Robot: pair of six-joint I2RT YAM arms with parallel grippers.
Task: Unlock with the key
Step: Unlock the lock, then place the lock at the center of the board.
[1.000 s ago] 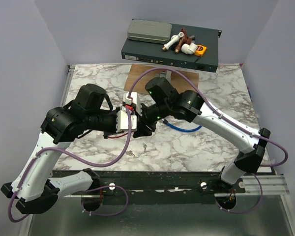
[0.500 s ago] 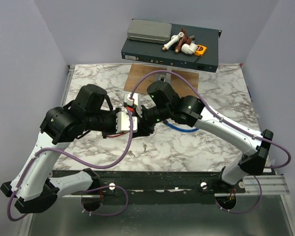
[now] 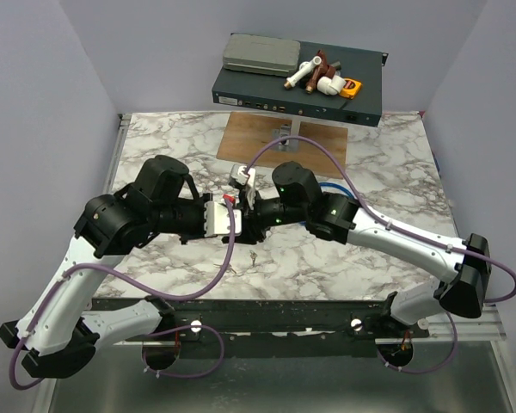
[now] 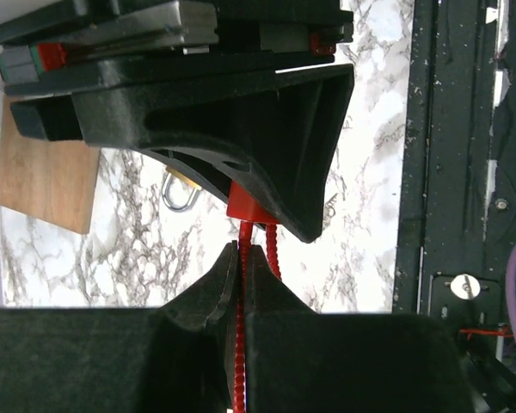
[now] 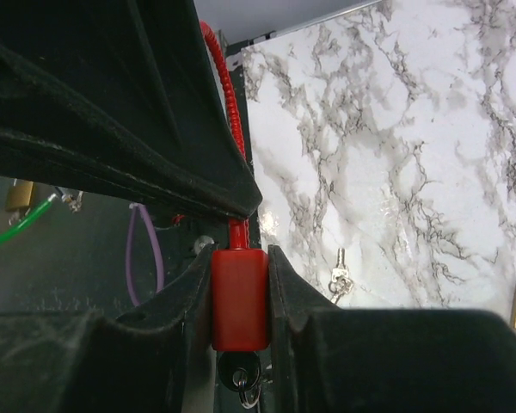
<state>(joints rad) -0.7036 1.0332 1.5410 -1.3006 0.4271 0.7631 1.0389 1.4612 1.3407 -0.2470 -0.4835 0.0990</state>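
A red cable lock hangs between my two grippers above the marble table. In the right wrist view its red body point(image 5: 238, 297) is clamped between the fingers of my right gripper point(image 5: 239, 256). A key with a black head point(image 5: 241, 376) and a ring sticks in the body's lower end. In the left wrist view my left gripper point(image 4: 241, 251) is shut on the lock's red beaded cable point(image 4: 238, 344), just below the body point(image 4: 243, 209). In the top view the left gripper point(image 3: 238, 220) and right gripper point(image 3: 252, 225) meet nose to nose mid-table.
A loose small key point(image 5: 338, 277) lies on the marble, also seen as the key point(image 3: 254, 255) under the grippers. A brass padlock point(image 4: 182, 185) lies near a wooden board point(image 3: 275, 133). A dark box point(image 3: 297, 82) with clutter stands at the back.
My right gripper has closed on the red lock body and its arm has swung lower and closer to the left gripper. The left gripper has kept its hold on the cable.
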